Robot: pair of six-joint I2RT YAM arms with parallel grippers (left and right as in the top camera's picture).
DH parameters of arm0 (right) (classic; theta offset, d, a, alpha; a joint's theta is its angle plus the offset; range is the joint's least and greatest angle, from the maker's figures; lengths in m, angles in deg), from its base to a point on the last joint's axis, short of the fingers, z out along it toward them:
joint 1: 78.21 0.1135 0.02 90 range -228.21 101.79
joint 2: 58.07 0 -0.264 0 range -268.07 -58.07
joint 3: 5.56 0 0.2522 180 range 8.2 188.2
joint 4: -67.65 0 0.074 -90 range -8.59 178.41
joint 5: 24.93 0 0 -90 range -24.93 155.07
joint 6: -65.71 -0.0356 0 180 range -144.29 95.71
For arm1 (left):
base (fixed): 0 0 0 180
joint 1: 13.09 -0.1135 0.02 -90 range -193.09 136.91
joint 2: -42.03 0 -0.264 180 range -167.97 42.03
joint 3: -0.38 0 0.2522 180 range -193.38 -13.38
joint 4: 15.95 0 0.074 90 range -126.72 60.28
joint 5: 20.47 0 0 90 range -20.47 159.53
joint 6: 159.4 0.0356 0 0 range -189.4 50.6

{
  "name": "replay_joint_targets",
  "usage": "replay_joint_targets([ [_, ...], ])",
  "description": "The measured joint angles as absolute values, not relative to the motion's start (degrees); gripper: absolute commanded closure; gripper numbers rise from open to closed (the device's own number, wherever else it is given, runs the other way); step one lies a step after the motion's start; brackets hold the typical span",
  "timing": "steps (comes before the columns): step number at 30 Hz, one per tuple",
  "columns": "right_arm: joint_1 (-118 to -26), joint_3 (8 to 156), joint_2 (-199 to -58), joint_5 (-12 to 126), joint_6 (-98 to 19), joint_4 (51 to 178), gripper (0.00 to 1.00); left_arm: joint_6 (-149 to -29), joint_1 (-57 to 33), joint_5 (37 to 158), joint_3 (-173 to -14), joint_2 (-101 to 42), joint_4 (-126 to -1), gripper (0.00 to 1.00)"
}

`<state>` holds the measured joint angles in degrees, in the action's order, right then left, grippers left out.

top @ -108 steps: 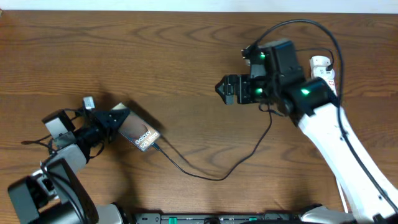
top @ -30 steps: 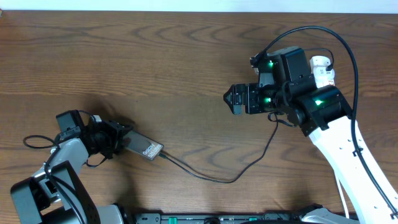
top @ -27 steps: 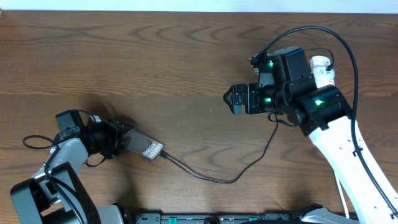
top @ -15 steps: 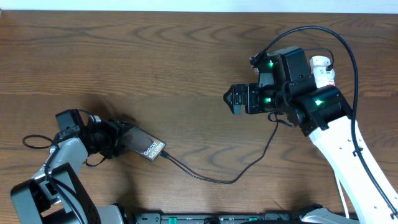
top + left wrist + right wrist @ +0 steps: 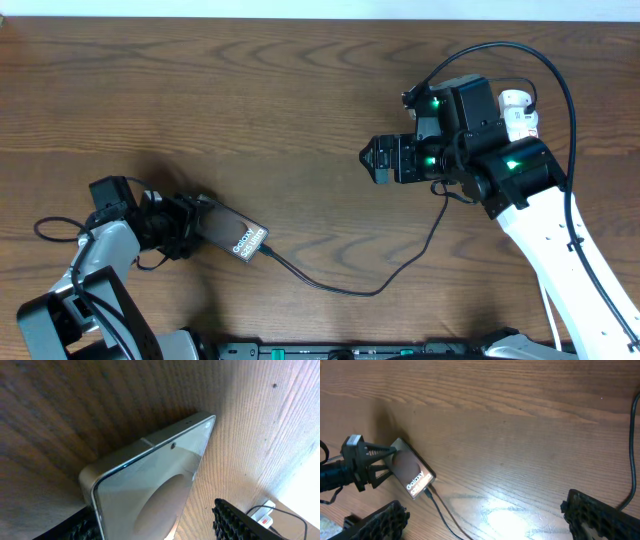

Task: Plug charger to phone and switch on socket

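The phone lies on the wooden table at the lower left, "Galaxy" lettering toward the right. The charger's plug sits in the phone's right end, and the thin black cable loops right and up to the right arm. My left gripper straddles the phone's left end, open; the right fingertip stands clear of the phone's edge. My right gripper hovers open and empty at mid right. The right wrist view shows the phone and plug. The socket peeks out behind the right arm.
The table's far edge runs along the top. The right arm's thick black cables arc above the socket. A white corner of the socket with a red mark shows in the left wrist view. Bare wood lies between the two arms.
My left gripper's jaws have spread apart around the phone, which has settled flat and shifted slightly right. The right arm has stayed still over the last second.
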<state>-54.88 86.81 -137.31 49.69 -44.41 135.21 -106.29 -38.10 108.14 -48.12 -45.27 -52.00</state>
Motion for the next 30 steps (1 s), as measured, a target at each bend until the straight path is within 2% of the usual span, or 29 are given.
replay_joint_targets([
  [4, -54.9, 86.8, -137.3, 49.7, -44.4, 135.3, 0.01, -107.0, -38.1, 107.3, -48.5, -45.1, -53.8, 0.26],
  [19, -54.9, 86.8, -137.3, 49.8, -44.0, 135.9, 0.01, -107.1, -38.1, 105.2, -49.1, -44.4, -57.9, 0.25],
  [26, -54.8, 86.8, -137.3, 51.1, -43.4, 136.4, 0.01, -106.7, -38.1, 92.6, -48.9, -38.2, -66.6, 0.22],
  [30, -54.8, 86.8, -137.3, 51.7, -43.3, 136.5, 0.01, -105.4, -38.1, 87.2, -48.9, -27.4, -69.8, 0.18],
])
